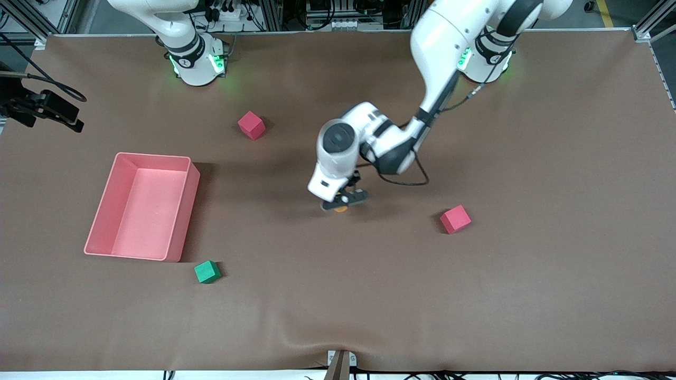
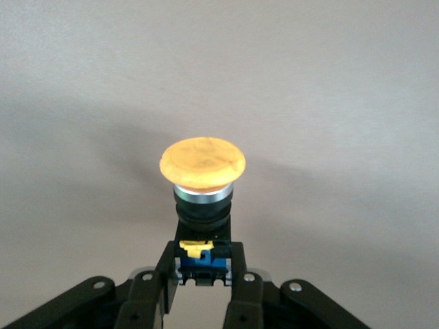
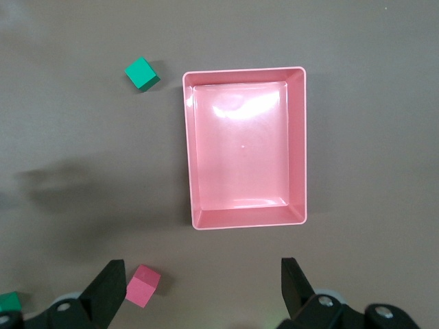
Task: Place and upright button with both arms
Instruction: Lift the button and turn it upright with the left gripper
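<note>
Pink tray [image 1: 182, 208] w/ nothing inside; L claw [image 2: 203, 274] grips button [image 2: 203, 171].

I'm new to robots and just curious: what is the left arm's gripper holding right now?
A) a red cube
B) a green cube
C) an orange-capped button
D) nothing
C: in the left wrist view the left gripper is shut on the blue base of the button, whose orange cap points away from it.
</note>
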Controlling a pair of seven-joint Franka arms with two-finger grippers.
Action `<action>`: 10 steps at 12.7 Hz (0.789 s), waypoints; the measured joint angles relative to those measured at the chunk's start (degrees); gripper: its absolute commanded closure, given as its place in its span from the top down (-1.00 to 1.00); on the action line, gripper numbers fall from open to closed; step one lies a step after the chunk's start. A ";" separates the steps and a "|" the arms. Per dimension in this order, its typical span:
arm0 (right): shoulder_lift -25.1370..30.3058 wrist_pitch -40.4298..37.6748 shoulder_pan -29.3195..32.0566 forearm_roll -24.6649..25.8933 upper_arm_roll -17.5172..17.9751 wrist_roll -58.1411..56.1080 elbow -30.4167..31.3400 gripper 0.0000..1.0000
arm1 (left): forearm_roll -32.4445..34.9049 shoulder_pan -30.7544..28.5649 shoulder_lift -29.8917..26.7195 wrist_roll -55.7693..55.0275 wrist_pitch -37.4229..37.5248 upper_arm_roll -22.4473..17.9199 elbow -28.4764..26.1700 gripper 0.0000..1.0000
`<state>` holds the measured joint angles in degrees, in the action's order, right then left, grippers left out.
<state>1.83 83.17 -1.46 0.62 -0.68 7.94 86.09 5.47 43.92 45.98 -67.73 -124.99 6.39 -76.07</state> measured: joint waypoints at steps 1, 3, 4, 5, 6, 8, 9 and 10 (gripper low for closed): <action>0.00 0.00 0.00 0.00 -0.01 0.00 0.00 1.00 | 3.70 1.49 0.00 -3.82 -1.47 -0.15 0.01 -1.00; 0.00 0.00 0.01 0.00 -0.05 0.00 0.00 1.00 | 13.25 4.21 0.02 -10.47 -2.74 -0.49 -0.02 -1.00; 0.00 0.00 0.01 0.00 -0.06 0.00 0.00 1.00 | 19.18 5.80 0.15 -14.86 -2.77 -0.78 -0.10 -1.00; 0.00 0.00 0.01 0.00 -0.05 0.00 0.00 1.00 | 25.12 7.37 0.51 -20.25 -2.77 -0.94 -0.25 -1.00; 0.00 0.00 0.01 0.00 -0.04 0.00 0.00 1.00 | 31.10 8.70 1.06 -26.30 -2.77 -1.06 -0.44 -1.00; 0.00 0.00 0.00 -0.02 -0.02 0.00 0.00 1.00 | 42.33 10.24 2.49 -36.07 -2.78 -1.11 -0.73 -1.00; 0.00 0.00 -0.01 -0.02 -0.01 0.00 0.00 1.00 | 46.98 10.80 3.43 -40.06 -2.78 -1.11 -0.82 -1.00; 0.00 -0.01 0.00 -0.02 -0.01 0.00 0.00 1.00 | 51.19 11.17 4.40 -43.43 -2.78 -1.13 -0.88 -1.00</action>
<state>1.83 83.17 -1.47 0.60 -0.70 7.94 86.09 56.66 55.08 50.38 -111.16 -127.77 5.27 -76.95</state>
